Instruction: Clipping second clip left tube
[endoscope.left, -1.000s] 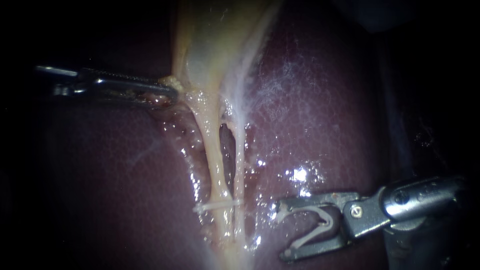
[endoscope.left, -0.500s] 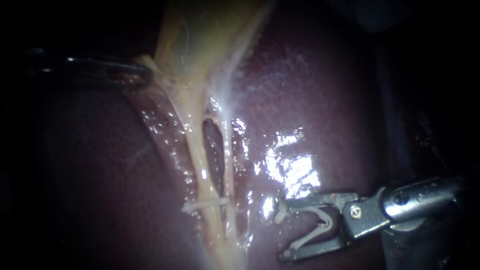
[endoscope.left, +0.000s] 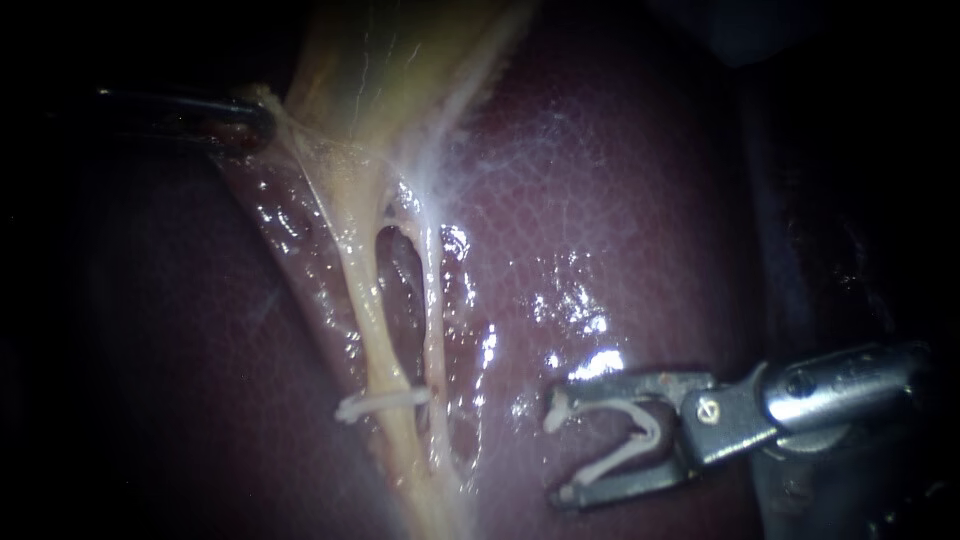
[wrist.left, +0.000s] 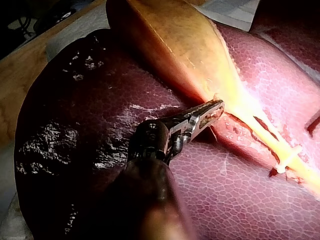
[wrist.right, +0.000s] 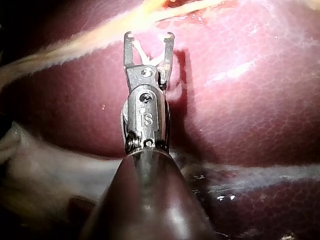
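the right instrument (endoscope.left: 558, 447), a thin silver metal rod that comes in from the right, has its two jaws spread wide like a beak. inside them sits an open white clip (endoscope.left: 640, 440) shaped like a v. one leg lies along each jaw, so both jaws hold it. the jaws hang over the wet, dark red liver (endoscope.left: 620, 230) and touch no tube. they are off to the right of the two tubes, apart from both. the left tube (endoscope.left: 367, 310) is the thicker, pale yellow string. the right tube (endoscope.left: 432, 300) beside it is thinner and whiter, with a dark slit of a gap between them. a shut white clip (endoscope.left: 385, 402) already lies across the left tube low down, and its far end reaches near the right tube. the open white clip is about level with it, a little lower. the left instrument (endoscope.left: 250, 120), a dark thin rod from the left, has its jaws closed on the edge of the smooth yellow gallbladder (endoscope.left: 400, 70), where it narrows toward the tubes. a thin, see-through skin stretches from that spot down to the left tube. in the left wrist view these jaws lie close together, with the yellow edge pinched at their tips.
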